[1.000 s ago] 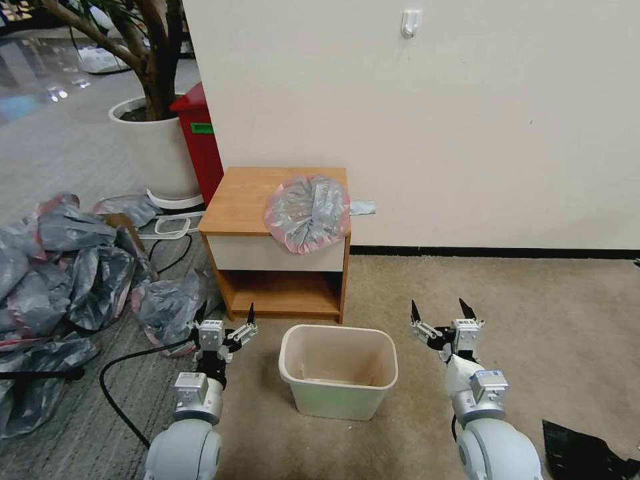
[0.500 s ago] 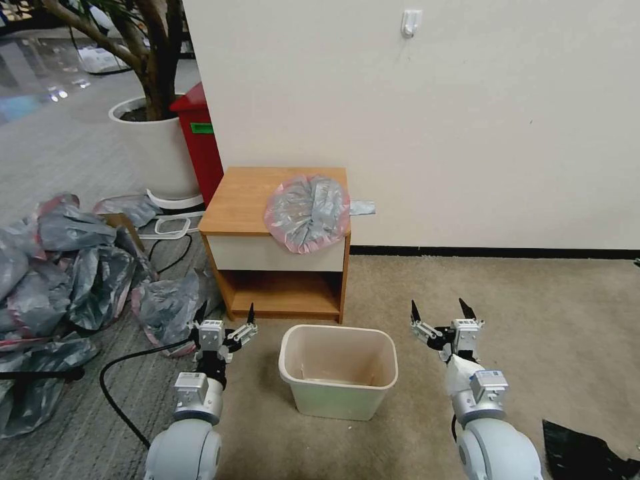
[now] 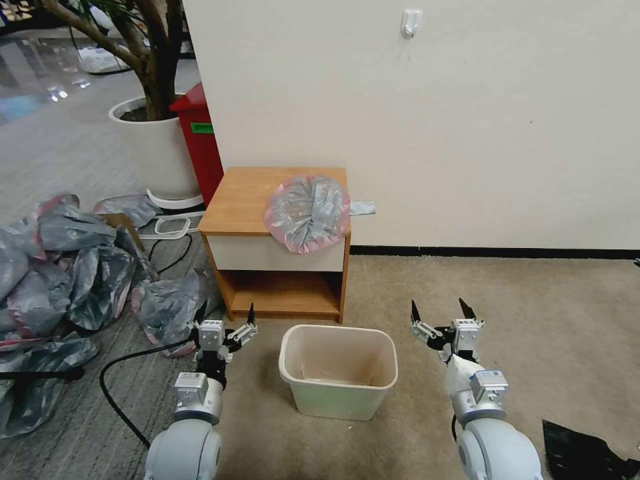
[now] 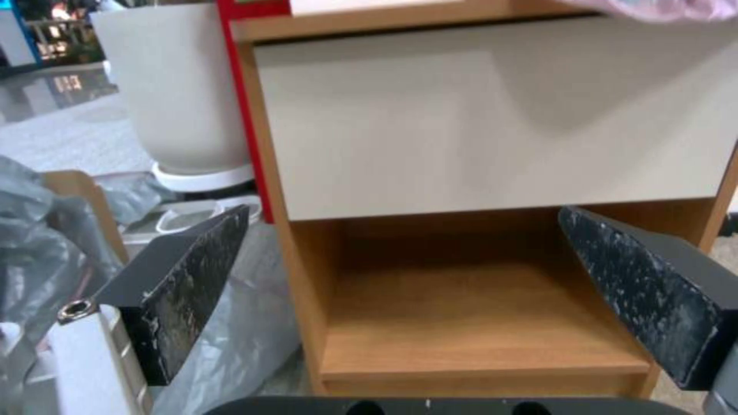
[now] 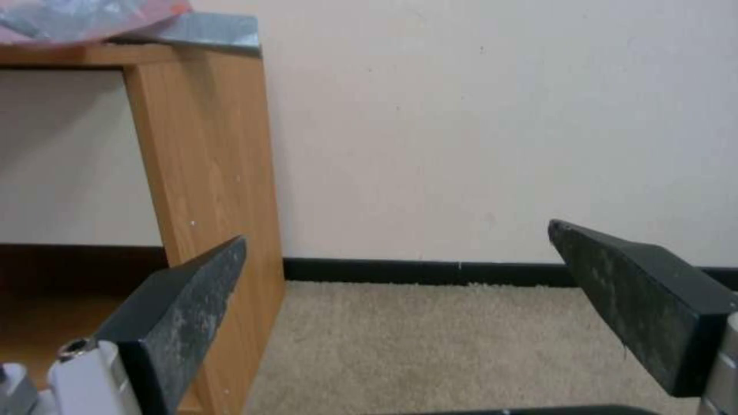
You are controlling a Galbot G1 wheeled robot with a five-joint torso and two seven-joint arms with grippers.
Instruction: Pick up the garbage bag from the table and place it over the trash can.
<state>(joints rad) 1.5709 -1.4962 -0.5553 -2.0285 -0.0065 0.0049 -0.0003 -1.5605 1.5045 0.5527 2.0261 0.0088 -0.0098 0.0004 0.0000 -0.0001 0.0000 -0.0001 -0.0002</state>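
Note:
The garbage bag (image 3: pixel 307 212), grey with a pink rim, lies crumpled on the right part of the table (image 3: pixel 243 193), drooping over the white drawer front; its edge shows in the left wrist view (image 4: pixel 661 7) and the right wrist view (image 5: pixel 85 20). The cream trash can (image 3: pixel 339 371) stands on the carpet in front of the table. My left gripper (image 3: pixel 225 318) hovers open to the left of the can, facing the table's shelf (image 4: pixel 477 323). My right gripper (image 3: pixel 439 310) hovers open to the right of the can, facing the wall beside the table (image 5: pixel 215 173).
A heap of grey-and-pink bags (image 3: pixel 60 280) and a black cable (image 3: pixel 120 373) lie on the floor at left. A white planter (image 3: pixel 157 150) and red bin (image 3: pixel 200 140) stand behind the table. A black plastic sheet (image 3: pixel 587 453) lies at the near right. Open carpet lies to the right.

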